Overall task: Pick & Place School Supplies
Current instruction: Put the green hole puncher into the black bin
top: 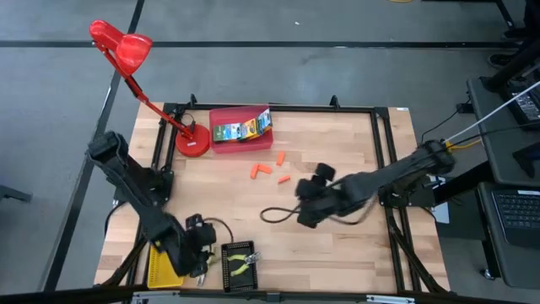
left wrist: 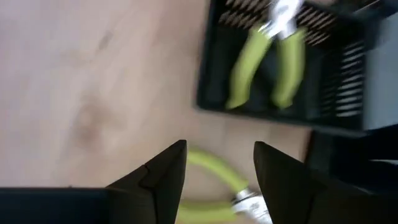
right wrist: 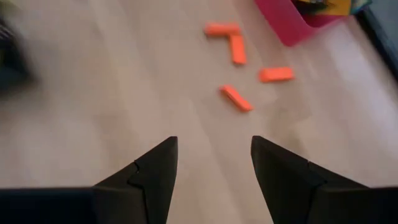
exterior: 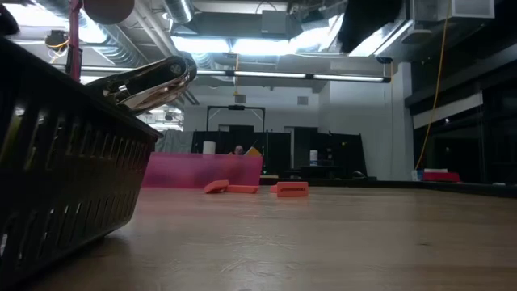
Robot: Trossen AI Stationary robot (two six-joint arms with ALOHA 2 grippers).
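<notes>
Spread left end effector (left wrist: 214, 171) straddles green-handled pliers (left wrist: 217, 186), hidden overhead; right end effector (right wrist: 214, 165) spread.

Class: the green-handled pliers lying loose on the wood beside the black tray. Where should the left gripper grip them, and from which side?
Probably from straight above, closing the open left gripper across one handle of the loose pliers near the metal pivot: they lie flat on the table, so only the top is reachable.

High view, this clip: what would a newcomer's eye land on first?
Probably the red desk lamp leaning out past the table's far left corner, with the red tray of printed boxes beside its base. Next, the orange pieces scattered mid-table, ahead of the open right gripper. At the near left edge, the open left gripper hovers by the black tray holding green-handled pliers.
</notes>
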